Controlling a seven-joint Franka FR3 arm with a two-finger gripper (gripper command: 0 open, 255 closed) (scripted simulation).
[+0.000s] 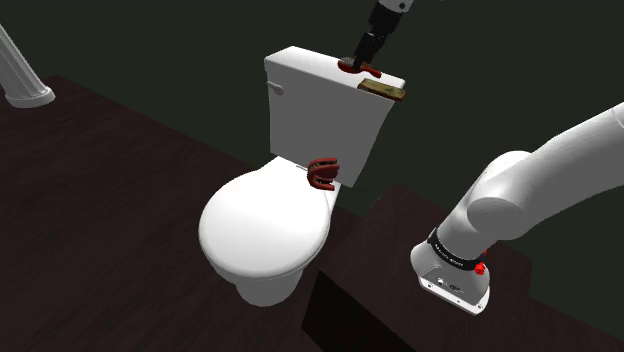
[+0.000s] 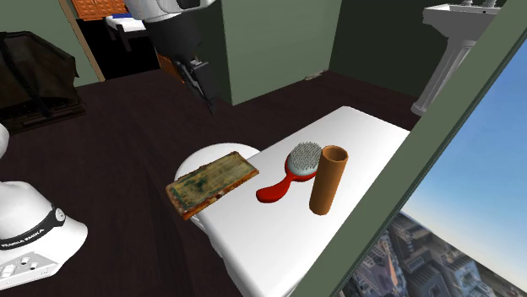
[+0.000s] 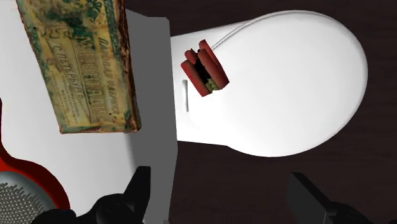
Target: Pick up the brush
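End effector [image 3: 219,184] hovers open over the toilet tank lid [image 2: 363,135], holding nothing. Red hairbrush [image 2: 291,173] lies on this lid between a worn printed box [image 2: 211,181] and a brown cylinder [image 2: 328,179]. It is better to center over the narrow handle, then descend straight.

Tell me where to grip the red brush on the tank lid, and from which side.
Probably best: take the brush by its narrow handle, from straight above, closing across it. It lies flat, bristles up, and the brown cylinder stands close by the wide head.
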